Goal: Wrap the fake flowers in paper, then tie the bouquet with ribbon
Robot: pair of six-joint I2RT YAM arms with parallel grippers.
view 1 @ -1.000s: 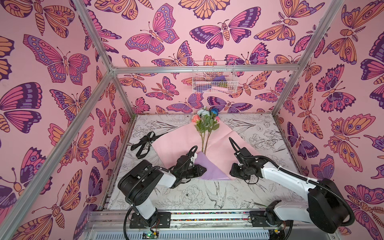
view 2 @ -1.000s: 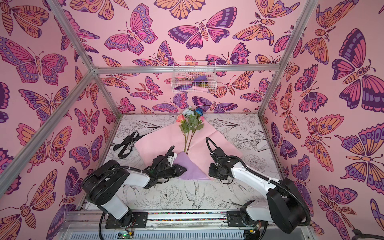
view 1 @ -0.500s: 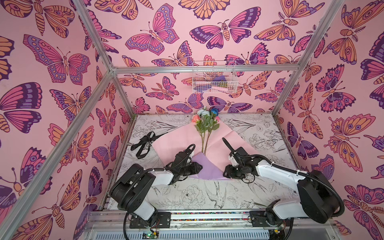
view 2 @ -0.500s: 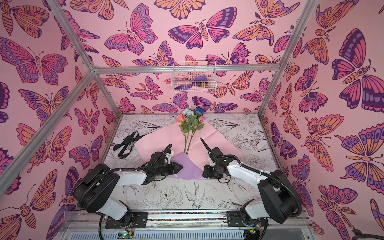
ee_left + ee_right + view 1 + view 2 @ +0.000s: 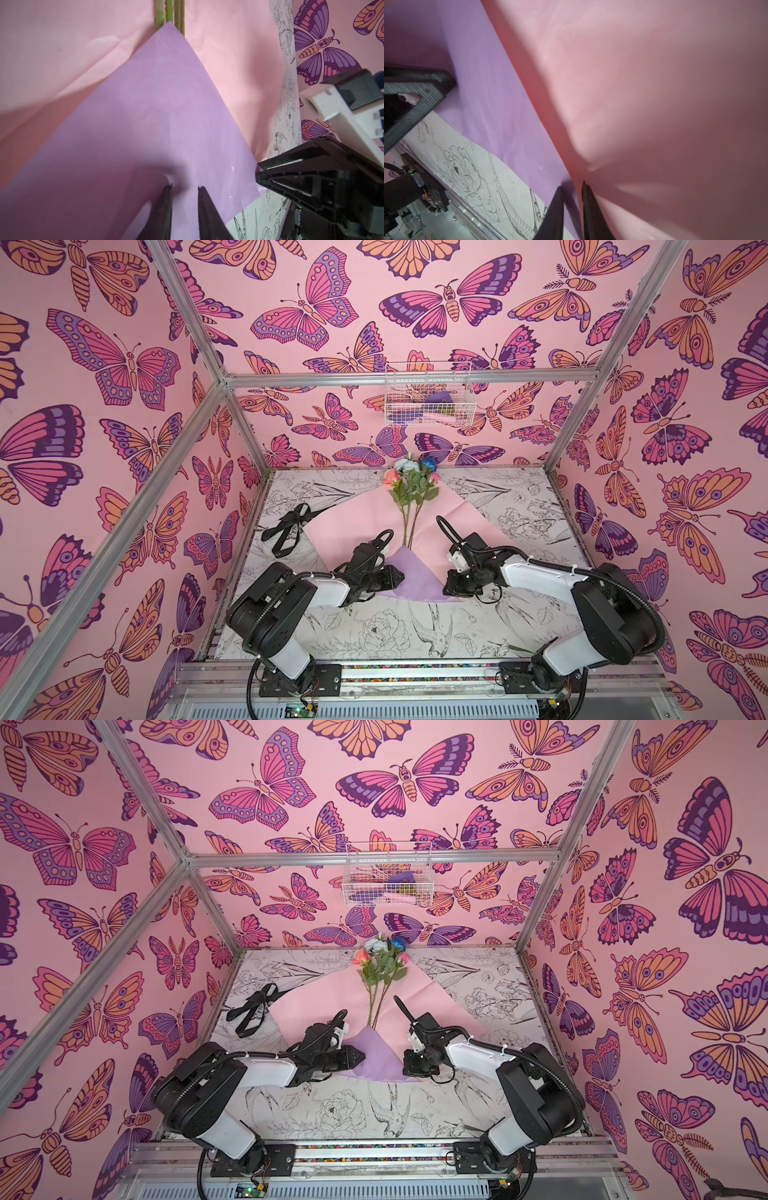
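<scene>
The bouquet of fake flowers (image 5: 411,485) (image 5: 380,965) lies on a pink wrapping paper sheet (image 5: 353,526), blooms toward the back wall. The sheet's near corner is folded up over the stem ends (image 5: 168,10) and shows its lilac underside (image 5: 415,576) (image 5: 380,1056). My left gripper (image 5: 401,574) (image 5: 185,187) sits low at the fold's left side, jaws narrow with lilac paper creased between them. Opposite it at the fold's right edge, my right gripper (image 5: 445,587) (image 5: 572,184) is closing on the paper where lilac meets pink (image 5: 654,104).
A long black ribbon (image 5: 286,526) (image 5: 249,1006) lies in loops on the flower-printed table left of the sheet. A white wire basket (image 5: 428,396) hangs on the back wall. Butterfly-patterned walls and metal frame posts close in on the table.
My right gripper has slid left to the paper's right edge and its jaws are closing on it. The left gripper has hardly moved at the fold.
</scene>
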